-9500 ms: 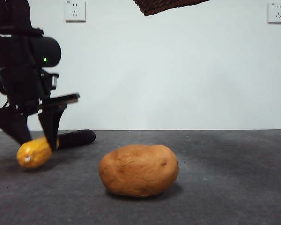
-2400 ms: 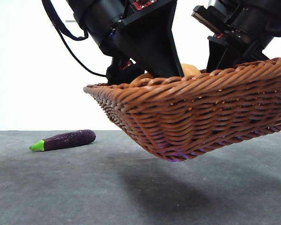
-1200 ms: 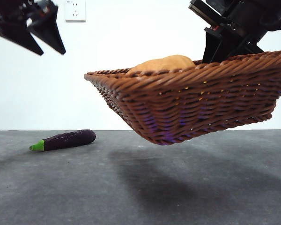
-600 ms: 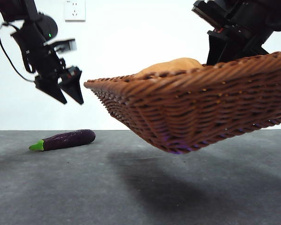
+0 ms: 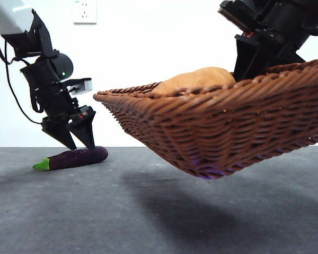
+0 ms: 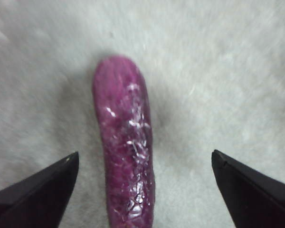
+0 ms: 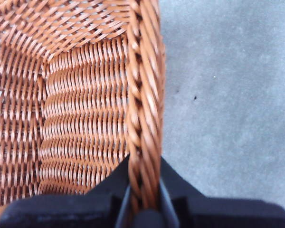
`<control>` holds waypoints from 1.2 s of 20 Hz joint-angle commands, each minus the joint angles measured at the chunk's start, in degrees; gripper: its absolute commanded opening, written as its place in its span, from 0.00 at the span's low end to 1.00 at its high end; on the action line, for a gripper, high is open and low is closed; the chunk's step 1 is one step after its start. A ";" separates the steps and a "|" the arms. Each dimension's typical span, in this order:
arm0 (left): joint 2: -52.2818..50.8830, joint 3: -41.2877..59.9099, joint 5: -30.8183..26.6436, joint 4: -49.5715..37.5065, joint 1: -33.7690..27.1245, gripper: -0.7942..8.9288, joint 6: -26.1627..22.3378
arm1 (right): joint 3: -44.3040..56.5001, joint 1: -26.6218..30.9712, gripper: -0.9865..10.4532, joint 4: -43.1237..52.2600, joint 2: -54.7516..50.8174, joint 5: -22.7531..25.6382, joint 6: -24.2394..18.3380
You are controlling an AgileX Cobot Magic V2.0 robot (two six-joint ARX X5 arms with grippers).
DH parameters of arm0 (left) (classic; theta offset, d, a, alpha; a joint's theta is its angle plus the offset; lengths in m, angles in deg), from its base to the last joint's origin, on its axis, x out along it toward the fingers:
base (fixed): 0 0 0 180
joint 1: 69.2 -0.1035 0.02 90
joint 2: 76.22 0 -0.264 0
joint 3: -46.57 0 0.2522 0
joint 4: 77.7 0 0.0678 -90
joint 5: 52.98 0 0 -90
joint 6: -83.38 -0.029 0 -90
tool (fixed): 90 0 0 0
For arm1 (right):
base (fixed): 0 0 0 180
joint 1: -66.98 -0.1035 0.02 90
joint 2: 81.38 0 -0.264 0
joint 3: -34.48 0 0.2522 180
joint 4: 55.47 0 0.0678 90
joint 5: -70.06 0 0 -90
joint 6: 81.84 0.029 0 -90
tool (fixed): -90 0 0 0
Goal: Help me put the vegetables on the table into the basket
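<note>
Hanging tilted above the table [image 5: 69,222] in the front view, the basket [image 5: 228,127] fills the right side, with the potato [image 5: 196,80] showing over its rim. At nine o'clock the left gripper [image 5: 74,142] stands with its tips just above the eggplant [image 5: 74,157], which lies on the table.

In the left wrist view the jaws are spread wide, one on either side of the eggplant [image 6: 128,152].

In the right wrist view the right gripper [image 7: 145,199] is clamped on the basket's braided rim [image 7: 145,95].
</note>
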 commanded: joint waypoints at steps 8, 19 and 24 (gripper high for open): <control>2.89 0.04 -3.34 -0.77 0.17 0.32 1.73 | -0.55 0.02 0.08 0.72 -0.11 -0.63 -0.48; 2.64 -0.15 -2.99 1.29 0.61 0.07 2.49 | -0.55 0.02 0.08 1.11 -0.11 -0.48 -0.44; -7.80 -0.15 0.63 5.60 -2.05 0.08 3.19 | -0.55 0.02 0.08 1.14 -0.09 -0.46 -0.24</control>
